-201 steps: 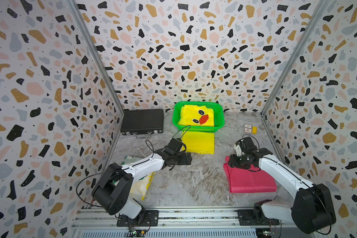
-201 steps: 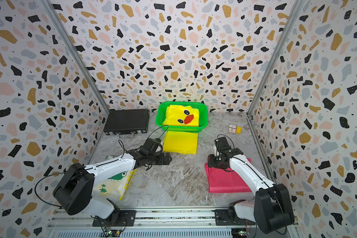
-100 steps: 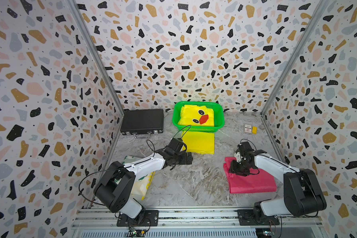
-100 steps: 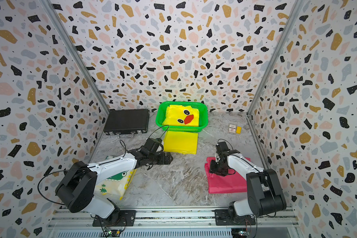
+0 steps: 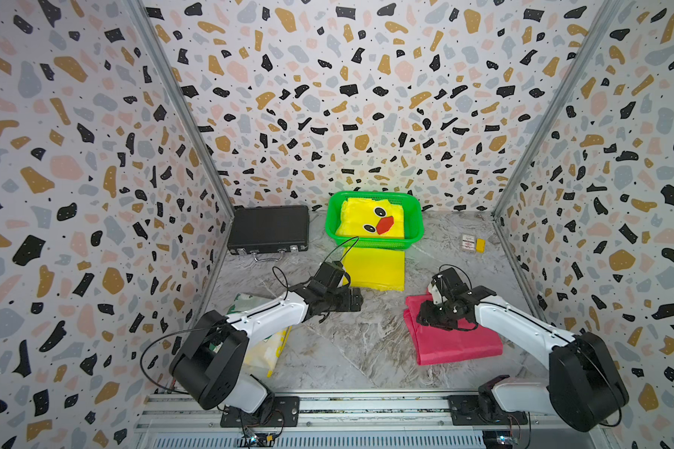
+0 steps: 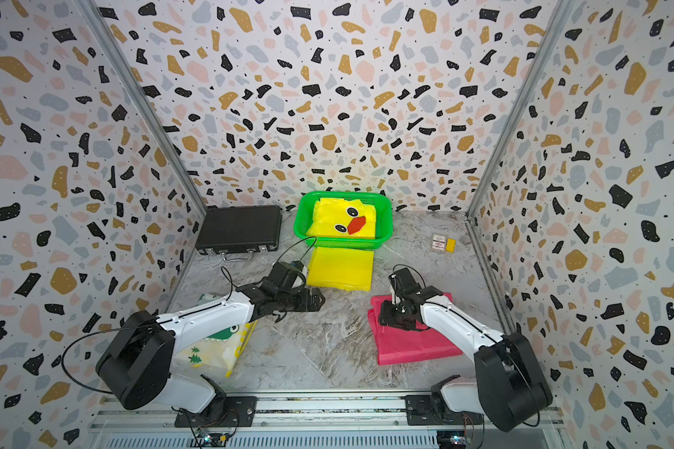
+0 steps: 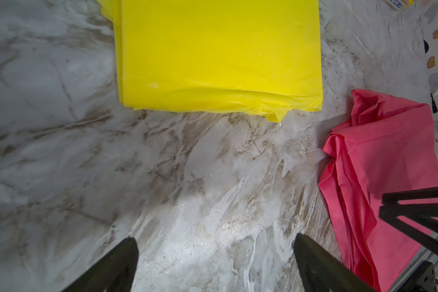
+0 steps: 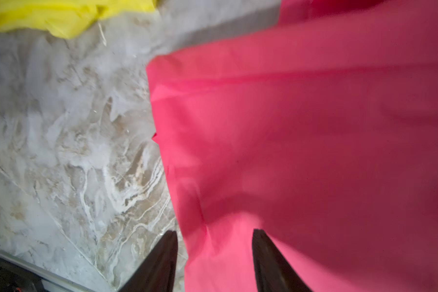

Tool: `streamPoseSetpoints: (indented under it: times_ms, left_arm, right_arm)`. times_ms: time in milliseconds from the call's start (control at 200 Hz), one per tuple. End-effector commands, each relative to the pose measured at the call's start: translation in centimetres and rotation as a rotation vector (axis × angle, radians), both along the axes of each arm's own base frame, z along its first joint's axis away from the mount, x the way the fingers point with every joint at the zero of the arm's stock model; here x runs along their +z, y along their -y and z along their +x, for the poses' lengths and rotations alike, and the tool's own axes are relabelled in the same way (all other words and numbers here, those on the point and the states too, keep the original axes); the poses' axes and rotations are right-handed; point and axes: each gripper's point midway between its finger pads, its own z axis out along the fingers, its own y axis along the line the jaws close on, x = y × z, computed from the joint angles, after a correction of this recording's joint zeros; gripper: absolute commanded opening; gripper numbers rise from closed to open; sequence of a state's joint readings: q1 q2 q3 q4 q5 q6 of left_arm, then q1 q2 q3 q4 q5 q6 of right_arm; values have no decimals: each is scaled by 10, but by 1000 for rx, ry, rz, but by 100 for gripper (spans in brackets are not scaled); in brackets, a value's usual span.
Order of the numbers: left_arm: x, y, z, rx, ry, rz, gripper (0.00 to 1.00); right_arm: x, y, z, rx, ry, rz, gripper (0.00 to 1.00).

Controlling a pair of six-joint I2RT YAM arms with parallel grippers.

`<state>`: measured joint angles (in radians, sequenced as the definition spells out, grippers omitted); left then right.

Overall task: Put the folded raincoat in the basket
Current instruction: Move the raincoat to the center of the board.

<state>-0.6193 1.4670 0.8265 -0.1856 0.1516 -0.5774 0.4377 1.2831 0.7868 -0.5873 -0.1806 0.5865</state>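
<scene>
My right arm had come down onto far corner of pink raincoat (image 5: 456,342); fabric there rucked up. Right jaws half apart astride edge, grip unconfirmed. Left jaws spread wide, empty, unmoved. Raincoat on worktop (image 5: 347,346), well short of basket (image 5: 370,245). Lift judged pending.
</scene>
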Motion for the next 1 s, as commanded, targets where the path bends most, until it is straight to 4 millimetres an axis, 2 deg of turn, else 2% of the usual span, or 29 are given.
streamPoseSetpoints:
  times_ms: [0,160,350,506,646,991]
  left_arm:
    - [2,0,-8,-15,8,-20,100]
    - [6,-1,-12,-14,14,-36,100]
    - [8,-1,-16,-23,14,-50,100]
    - [5,-2,-19,-18,11,-61,100]
    - [1,-1,-25,-23,-20,-77,100]
    - [-1,-15,-43,3,-14,-95,100]
  right_arm:
    - [20,26,4,9,36,-111,54]
    - [6,42,0,-7,-20,-119,52]
    - [-27,47,-20,3,-126,-150,50]
    - [-48,26,-33,1,-164,-82,50]
    - [-58,4,-39,-8,-174,-37,50]
    - [-47,-31,-40,8,-120,25,50]
